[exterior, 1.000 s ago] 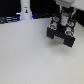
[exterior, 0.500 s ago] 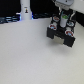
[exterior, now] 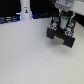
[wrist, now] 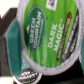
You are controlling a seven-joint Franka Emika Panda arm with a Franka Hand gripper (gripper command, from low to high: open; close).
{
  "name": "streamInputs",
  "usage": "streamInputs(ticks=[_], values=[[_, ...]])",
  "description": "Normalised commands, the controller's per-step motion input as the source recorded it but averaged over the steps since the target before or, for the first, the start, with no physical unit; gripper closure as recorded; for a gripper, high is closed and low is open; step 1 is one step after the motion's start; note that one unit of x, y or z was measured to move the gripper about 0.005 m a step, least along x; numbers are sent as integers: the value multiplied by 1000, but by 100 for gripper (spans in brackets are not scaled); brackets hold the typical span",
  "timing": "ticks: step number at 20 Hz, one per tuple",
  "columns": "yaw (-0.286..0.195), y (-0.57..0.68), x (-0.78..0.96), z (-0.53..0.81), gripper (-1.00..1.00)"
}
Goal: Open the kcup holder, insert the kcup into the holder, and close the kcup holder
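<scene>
pincer over the kcup holder, pod up close to the wrist camera

the pincer hangs just above the black kcup holder on the pale counter, toward the exterior view's right. in the wrist view the kcup, green lid tilted, fills the frame; it seems held, but i cannot tell how far the jaws are parted. a white bottle-shaped post stands well apart.

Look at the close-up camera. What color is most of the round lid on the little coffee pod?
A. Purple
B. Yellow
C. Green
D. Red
C: in the wrist view the kcup fills the picture, and its round lid is mostly green with white lettering.
</scene>
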Motion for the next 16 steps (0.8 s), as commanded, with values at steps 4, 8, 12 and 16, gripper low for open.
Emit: streamInputs(ticks=[4, 8, 12, 16], values=[[-44, -347, -386, 166, 100], [-23, -129, -130, -3, 100], [-14, -10, 98, -125, 100], [-25, -9, 92, -209, 100]])
